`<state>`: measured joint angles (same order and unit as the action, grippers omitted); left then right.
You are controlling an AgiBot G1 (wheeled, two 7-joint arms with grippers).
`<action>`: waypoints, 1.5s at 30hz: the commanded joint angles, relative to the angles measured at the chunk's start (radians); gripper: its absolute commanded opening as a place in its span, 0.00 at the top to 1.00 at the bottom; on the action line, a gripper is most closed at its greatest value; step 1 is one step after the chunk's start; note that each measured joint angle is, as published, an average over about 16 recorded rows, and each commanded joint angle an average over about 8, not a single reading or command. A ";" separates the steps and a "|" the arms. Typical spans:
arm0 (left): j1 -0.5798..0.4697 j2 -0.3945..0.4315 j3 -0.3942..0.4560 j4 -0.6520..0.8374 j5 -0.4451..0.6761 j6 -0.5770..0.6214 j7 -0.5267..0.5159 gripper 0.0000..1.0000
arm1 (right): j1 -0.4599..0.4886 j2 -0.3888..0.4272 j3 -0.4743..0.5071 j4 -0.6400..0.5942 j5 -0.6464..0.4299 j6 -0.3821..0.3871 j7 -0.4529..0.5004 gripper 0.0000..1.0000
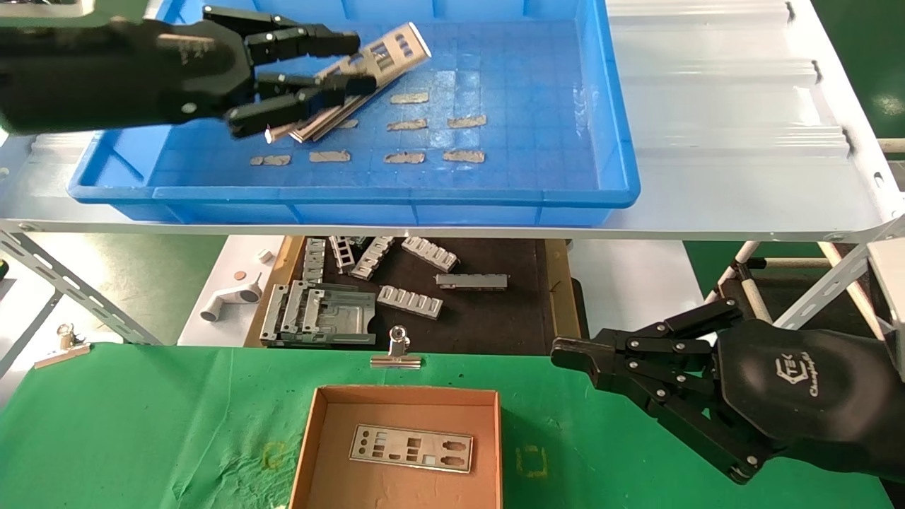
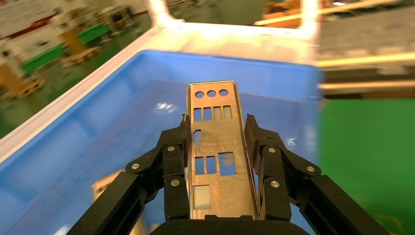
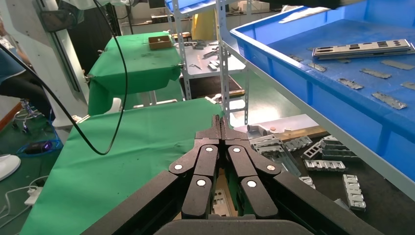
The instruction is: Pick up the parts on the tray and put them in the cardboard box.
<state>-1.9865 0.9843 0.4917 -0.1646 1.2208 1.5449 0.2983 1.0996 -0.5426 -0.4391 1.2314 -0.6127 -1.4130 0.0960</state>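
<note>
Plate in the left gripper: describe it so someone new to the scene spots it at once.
Find the blue tray on the white upper shelf. Over its left part, the left gripper is shut on one plate. Unlike the stacked plates on the tray floor beneath, it is tilted up off the floor, clamped edge to edge.

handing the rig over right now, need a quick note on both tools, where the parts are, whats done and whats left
Left tool: shut on one plate, held above the blue tray.
Right tool: shut, holding nothing, parked over the green cloth to the right of the cardboard box.
Parts: a stack of plates lies in the tray under the left tool; one plate in box lies flat.
Done: one plate boxed, a second one gripped.
Left: carry the held plate to the box, release it, then clear the stack in the tray.
</note>
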 commanded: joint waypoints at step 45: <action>0.626 -0.235 0.500 -0.910 -0.165 -0.372 -0.011 1.00 | 0.000 0.000 0.000 0.000 0.000 0.000 0.000 1.00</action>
<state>-1.3666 0.7492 0.9910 -1.0682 1.0527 1.1807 0.2831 1.0996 -0.5426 -0.4391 1.2314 -0.6127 -1.4130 0.0960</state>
